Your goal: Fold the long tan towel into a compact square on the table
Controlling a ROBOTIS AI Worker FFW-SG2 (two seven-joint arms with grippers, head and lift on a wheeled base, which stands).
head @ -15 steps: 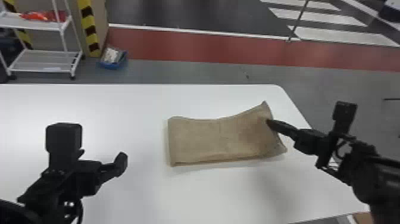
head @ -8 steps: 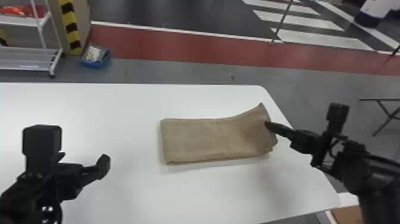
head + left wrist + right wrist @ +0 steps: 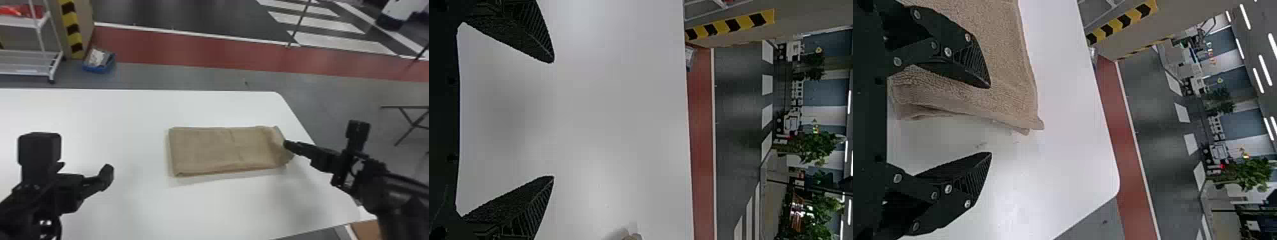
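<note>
Handling: the towel (image 3: 220, 150) is judged light, soft and limp, with a looped nap that should grip well rather than slip. Nothing about it is fragile; the risk is layers parting or creasing if only the top ply is caught. Recommended hold: the short end beside the right pincer (image 3: 989, 120), close to a corner, with all plies taken together.

Position: the towel lies on the table (image 3: 127, 111) as a layered oblong, its rumpled short end directly at the right pincer's tips and its length running leftward from them. One finger sits over the cloth, the other over bare table just past the end; contact cannot be confirmed. The left pincer (image 3: 553, 119) stands well apart, off the towel's opposite end.

Condition: right pincer spread wide, nothing clamped. Left pincer likewise wide and empty.

Assessment: partly folded, not square. The next fold would likely bring the right end over leftward.
</note>
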